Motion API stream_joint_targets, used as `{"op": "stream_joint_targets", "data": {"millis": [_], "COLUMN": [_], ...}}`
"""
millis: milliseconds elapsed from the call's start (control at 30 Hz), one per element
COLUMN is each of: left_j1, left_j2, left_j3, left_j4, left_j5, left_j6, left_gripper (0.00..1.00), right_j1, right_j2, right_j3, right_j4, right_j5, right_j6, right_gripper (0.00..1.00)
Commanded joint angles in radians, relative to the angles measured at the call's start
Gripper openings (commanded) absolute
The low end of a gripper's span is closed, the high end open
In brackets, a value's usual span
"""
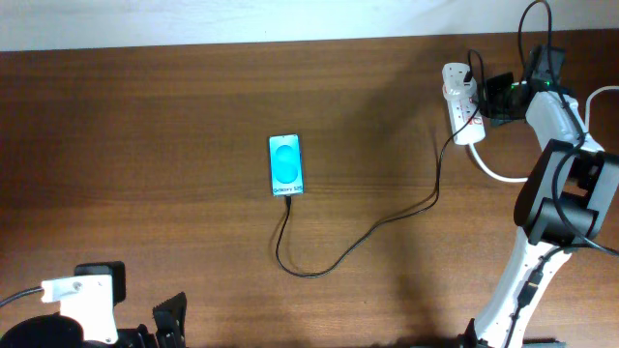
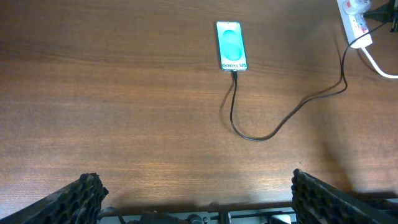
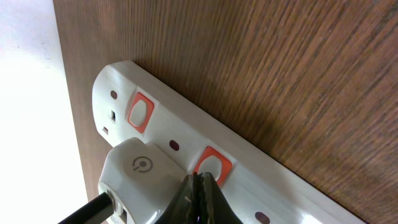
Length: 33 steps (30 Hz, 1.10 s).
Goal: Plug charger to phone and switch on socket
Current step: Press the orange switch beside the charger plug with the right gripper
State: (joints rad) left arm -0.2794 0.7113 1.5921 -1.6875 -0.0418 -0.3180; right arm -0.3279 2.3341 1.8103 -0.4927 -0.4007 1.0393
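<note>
The phone (image 1: 286, 164) lies mid-table, cyan screen up; it also shows in the left wrist view (image 2: 231, 46). The black charger cable (image 1: 377, 227) runs from the phone's near end in a loop to the white socket strip (image 1: 461, 104) at the far right; its tip sits at the phone's port (image 2: 235, 72). In the right wrist view my right gripper (image 3: 200, 177) is shut, its tips at a red switch (image 3: 211, 165) of the socket (image 3: 249, 168), beside a white adapter (image 3: 134, 174). My left gripper (image 2: 196, 193) is open near the table's front edge, holding nothing.
A thick white cord (image 1: 503, 174) leaves the socket and runs under the right forearm. A second red switch (image 3: 140, 112) sits further along the strip. The table's far edge meets a white wall (image 1: 193, 19).
</note>
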Motion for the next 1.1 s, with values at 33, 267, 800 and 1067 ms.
{"op": "stream_joint_targets", "data": {"millis": [33,267,800,1067], "left_j1": [-0.002,-0.002,-0.002,-0.002], "left_j2": [-0.002,-0.002,-0.002,-0.002], "left_j3": [0.000,0.000,0.000,0.000], "left_j4": [0.000,0.000,0.000,0.000], "left_j5": [-0.007,-0.007,-0.007,-0.007], "left_j6": [-0.004,-0.004,-0.004,-0.004], "left_gripper": [0.99,0.99,0.99,0.99], "right_j1": [0.014,0.014,0.008,0.060], "right_j2": [0.021,0.031,0.021,0.029], "right_j3": [0.005,-0.005,0.028,0.026], "right_j4": [0.006,-0.012,0.054,0.035], "right_j5": [0.009,0.037,-0.058,-0.037], "right_j6": [-0.010,-0.013,-0.040,-0.040], "right_gripper": [0.04,0.04,0.04,0.04]}}
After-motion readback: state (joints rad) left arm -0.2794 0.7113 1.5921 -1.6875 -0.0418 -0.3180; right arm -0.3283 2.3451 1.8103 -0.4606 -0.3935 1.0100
